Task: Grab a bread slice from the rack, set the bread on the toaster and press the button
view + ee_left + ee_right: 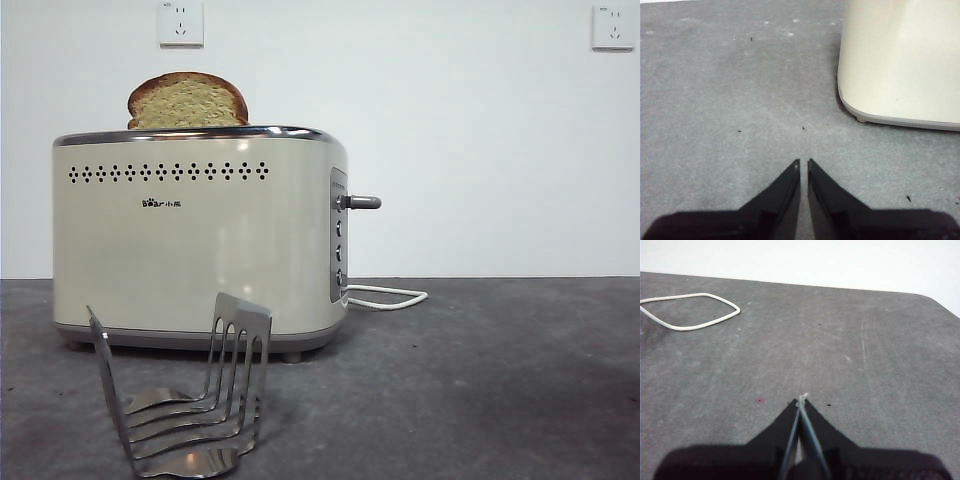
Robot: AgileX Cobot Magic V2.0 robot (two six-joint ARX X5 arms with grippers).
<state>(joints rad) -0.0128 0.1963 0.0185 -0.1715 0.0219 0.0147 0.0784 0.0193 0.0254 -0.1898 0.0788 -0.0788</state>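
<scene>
The slice of bread (187, 101) stands upright in the top slot of the toaster (200, 240), its domed crust poking above the chrome rim, while the steel rack (185, 400) sits on the grey table (500, 380) just in front of the toaster with nothing in it. The button (362, 202) sticks out sideways from the grey end panel, high on it, with the white cord (390, 296) looped behind. My left gripper (804, 162) hovers over bare table near the toaster's lower corner, tips nearly touching, and my right gripper (801, 401) hangs pressed together over open table, the cord well apart from it.
</scene>
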